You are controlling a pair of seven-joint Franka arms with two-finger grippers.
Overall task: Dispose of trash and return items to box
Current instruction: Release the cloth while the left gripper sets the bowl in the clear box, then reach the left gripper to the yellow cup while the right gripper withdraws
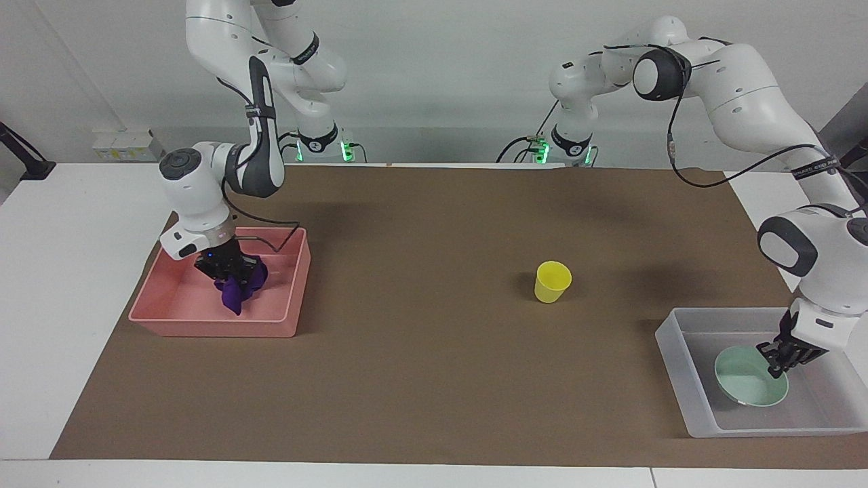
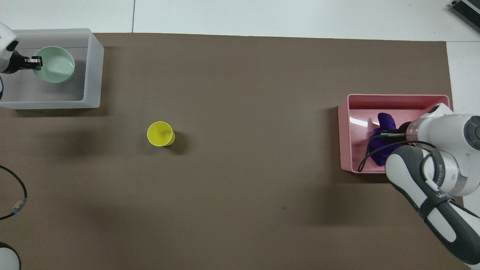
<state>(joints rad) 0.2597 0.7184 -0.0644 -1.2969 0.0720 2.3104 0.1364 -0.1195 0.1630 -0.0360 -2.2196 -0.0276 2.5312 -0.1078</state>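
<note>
The purple cloth wad (image 1: pixel 235 290) hangs low inside the pink bin (image 1: pixel 210 329), at or just above its floor. My right gripper (image 1: pixel 230 271) is opening around it; both show in the overhead view, gripper (image 2: pixel 388 134) and cloth (image 2: pixel 383 122). My left gripper (image 1: pixel 775 367) is shut on the rim of the mint-green bowl (image 1: pixel 746 386), low inside the translucent tray (image 1: pixel 678 356). The overhead view shows the gripper (image 2: pixel 36 62), bowl (image 2: pixel 56 69) and tray (image 2: pixel 93 75). The yellow cup (image 1: pixel 552 281) stands upright on the brown mat, between bin and tray (image 2: pixel 160 133).
The brown mat (image 1: pixel 420 352) covers most of the white table. The pink bin (image 2: pixel 345 138) sits at the right arm's end, the tray at the left arm's end. A cable (image 2: pixel 17 195) loops in the air from the left arm.
</note>
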